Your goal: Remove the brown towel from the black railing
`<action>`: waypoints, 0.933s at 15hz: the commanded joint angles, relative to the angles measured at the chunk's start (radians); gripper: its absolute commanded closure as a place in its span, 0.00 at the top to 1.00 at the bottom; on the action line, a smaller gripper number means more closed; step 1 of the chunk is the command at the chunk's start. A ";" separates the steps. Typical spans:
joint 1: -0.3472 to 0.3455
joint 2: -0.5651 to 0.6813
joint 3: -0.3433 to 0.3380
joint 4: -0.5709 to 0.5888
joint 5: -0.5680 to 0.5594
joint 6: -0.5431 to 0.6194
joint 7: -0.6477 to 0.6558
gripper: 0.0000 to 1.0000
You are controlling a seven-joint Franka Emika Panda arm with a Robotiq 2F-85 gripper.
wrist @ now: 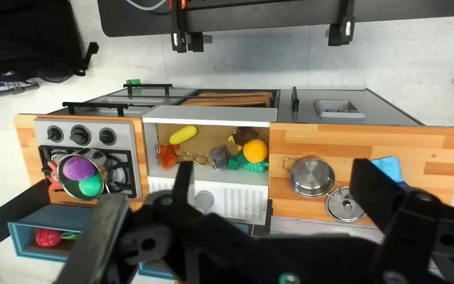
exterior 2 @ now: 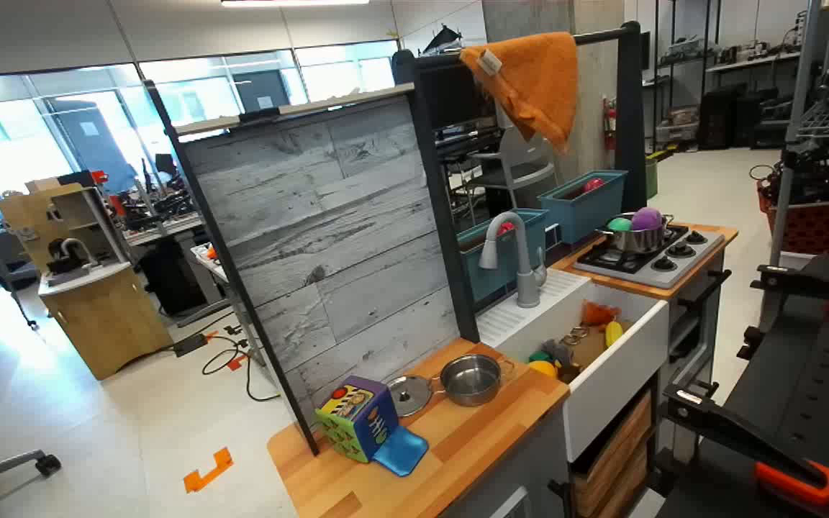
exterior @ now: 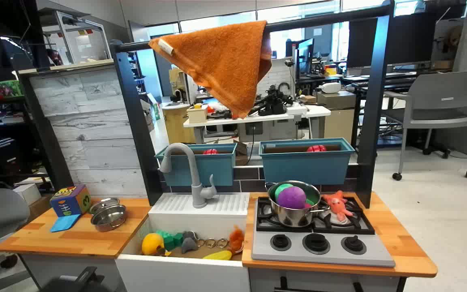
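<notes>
The brown towel (exterior: pixel 223 61) is an orange-brown cloth draped over the black railing (exterior: pixel 326 20), with one corner hanging low and a white tag near its upper left edge. In an exterior view the towel (exterior 2: pixel 540 79) also hangs from the railing (exterior 2: pixel 600 36) between the black posts. My gripper (wrist: pixel 273 175) shows only in the wrist view. Its two black fingers are wide apart with nothing between them, high above the counter and sink. Most of the towel and railing is hidden or out of the wrist view; a tiny orange sliver shows at its bottom edge.
Below the railing stand two teal planters (exterior: pixel 304 166), a grey faucet (exterior: pixel 195 174) and a sink (exterior: pixel 181 273) holding several toys. A pot (exterior: pixel 294 215) sits on the stove at one side. A pan (exterior: pixel 110 219) and toy box (exterior: pixel 69 200) stand on the counter.
</notes>
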 commanded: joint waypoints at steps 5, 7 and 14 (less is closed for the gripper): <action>0.021 0.002 -0.018 0.004 -0.007 -0.003 0.006 1.00; 0.021 0.002 -0.018 0.004 -0.007 -0.003 0.006 1.00; -0.036 0.130 -0.057 0.042 0.005 0.361 0.197 1.00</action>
